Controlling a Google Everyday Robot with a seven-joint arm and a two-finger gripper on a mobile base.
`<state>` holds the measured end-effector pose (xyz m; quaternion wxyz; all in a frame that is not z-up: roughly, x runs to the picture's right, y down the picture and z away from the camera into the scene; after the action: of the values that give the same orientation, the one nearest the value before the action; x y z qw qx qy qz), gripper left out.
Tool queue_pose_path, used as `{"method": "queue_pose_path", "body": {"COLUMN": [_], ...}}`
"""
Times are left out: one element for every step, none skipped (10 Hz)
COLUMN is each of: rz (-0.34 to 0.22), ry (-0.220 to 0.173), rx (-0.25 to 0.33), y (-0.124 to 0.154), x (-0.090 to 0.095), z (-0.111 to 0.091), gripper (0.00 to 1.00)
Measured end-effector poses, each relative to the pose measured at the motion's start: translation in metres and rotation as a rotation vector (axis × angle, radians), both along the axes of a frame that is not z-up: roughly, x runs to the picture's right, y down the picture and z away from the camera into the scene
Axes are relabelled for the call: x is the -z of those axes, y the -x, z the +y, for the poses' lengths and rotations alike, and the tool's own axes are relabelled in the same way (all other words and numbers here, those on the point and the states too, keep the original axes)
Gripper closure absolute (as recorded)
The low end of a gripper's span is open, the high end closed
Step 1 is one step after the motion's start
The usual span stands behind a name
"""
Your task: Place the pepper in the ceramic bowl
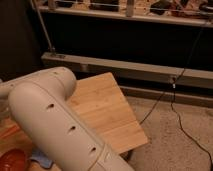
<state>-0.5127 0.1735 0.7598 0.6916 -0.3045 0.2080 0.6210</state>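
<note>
Hand hidden behind arm (55, 125), ceramic bowl (12, 160) lower left

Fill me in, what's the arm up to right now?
The robot's white arm fills the lower left, reaching over the wooden table. Its end effector is hidden from view, so no grasp can be confirmed. The orange-red ceramic bowl sits at the bottom-left corner beside a blue cloth; the pepper cannot be made out.
</note>
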Motion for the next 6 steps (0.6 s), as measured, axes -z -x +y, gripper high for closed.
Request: {"method": "queue_pose_path", "body": {"rz": [0.011, 0.028, 0.043, 0.063, 0.077, 0.089], "ry": [0.009, 0.022, 0.033, 0.051, 0.069, 0.084], "rx": [0.011, 0.011, 0.007, -0.002, -0.009, -0.017], "y": [0.006, 0.007, 0.008, 0.008, 0.011, 0.012], "x": [-0.003, -0.007, -0.01, -0.014, -0.017, -0.021], "z": [0.004, 0.007, 0.009, 0.012, 0.018, 0.022], "gripper": [0.35, 0.35, 0.35, 0.35, 0.35, 0.35]}}
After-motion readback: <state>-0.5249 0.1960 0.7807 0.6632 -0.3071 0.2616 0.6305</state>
